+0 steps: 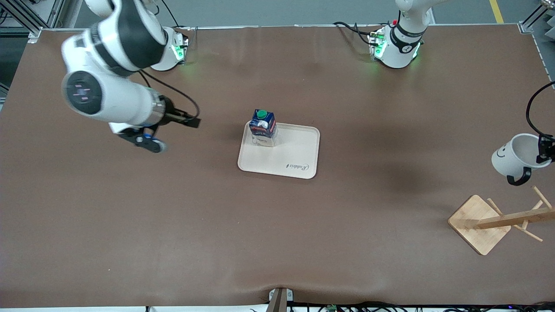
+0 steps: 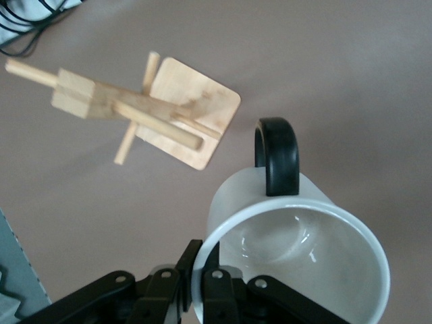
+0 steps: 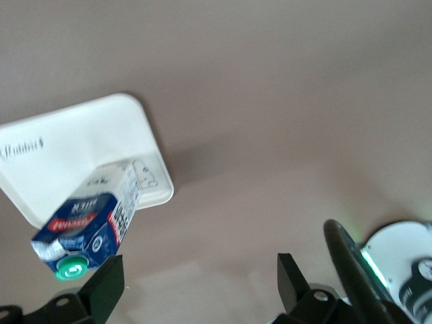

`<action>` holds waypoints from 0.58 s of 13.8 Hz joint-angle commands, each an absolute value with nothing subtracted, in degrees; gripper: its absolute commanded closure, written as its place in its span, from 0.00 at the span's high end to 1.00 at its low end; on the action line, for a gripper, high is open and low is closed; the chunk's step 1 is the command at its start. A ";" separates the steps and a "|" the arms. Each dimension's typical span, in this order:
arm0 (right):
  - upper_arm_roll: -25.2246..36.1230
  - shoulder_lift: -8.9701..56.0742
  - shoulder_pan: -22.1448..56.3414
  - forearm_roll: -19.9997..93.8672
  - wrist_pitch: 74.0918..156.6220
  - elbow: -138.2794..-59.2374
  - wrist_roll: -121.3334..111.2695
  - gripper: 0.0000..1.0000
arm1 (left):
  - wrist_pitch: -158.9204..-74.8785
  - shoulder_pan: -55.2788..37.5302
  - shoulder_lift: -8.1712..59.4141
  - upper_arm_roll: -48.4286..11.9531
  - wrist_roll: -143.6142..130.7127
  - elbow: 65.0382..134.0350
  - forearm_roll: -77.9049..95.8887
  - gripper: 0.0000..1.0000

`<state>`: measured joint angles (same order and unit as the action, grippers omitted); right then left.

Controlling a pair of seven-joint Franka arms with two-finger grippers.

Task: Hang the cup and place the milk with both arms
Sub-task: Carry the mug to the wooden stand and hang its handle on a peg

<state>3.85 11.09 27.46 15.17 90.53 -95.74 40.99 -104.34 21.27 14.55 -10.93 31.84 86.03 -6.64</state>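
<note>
The milk (image 1: pixel 263 127), a dark-blue carton with a green cap, stands upright in a corner of the cream tray (image 1: pixel 295 149). My right gripper (image 1: pixel 145 142) hangs open and empty over the bare table, off toward the right arm's end from the tray. In the right wrist view the milk (image 3: pixel 91 226) and the tray (image 3: pixel 74 148) show ahead of the open gripper (image 3: pixel 199 280). My left gripper (image 1: pixel 545 149) is shut on the rim of the white cup (image 1: pixel 518 158) and holds it tilted in the air by the wooden rack (image 1: pixel 481 223). The cup (image 2: pixel 297 263) has its black handle (image 2: pixel 277 155) pointing toward the rack (image 2: pixel 135 111).
The wooden rack has a square base and an upright post with several pegs, and it stands at the left arm's end, near the front camera. Both arm bases (image 1: pixel 396 47) stand along the table's edge farthest from the front camera. A black cable loops above the cup.
</note>
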 commanded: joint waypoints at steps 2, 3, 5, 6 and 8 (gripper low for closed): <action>4.13 10.46 34.27 15.91 102.45 -101.24 39.11 1.00 | -106.69 22.32 16.70 -11.43 34.54 83.94 -7.12 0.00; 4.04 10.81 34.28 15.91 105.35 -101.77 39.02 1.00 | -107.22 22.50 17.05 -11.43 35.24 83.85 -7.12 0.00; 4.04 12.29 35.93 16.00 111.24 -102.22 39.20 1.00 | -107.31 23.11 18.10 -11.43 36.64 82.71 -7.12 0.00; 4.04 13.00 36.38 16.00 113.01 -102.22 39.29 1.00 | -107.40 23.72 18.63 -11.43 37.43 82.18 -7.03 0.00; 4.04 13.88 37.96 16.00 113.73 -102.13 39.81 1.00 | -107.40 23.99 19.25 -11.43 38.93 81.30 -7.12 0.00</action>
<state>3.53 13.21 36.07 15.18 112.46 -101.96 39.87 -107.58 23.24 17.82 -10.92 36.86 83.84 -6.64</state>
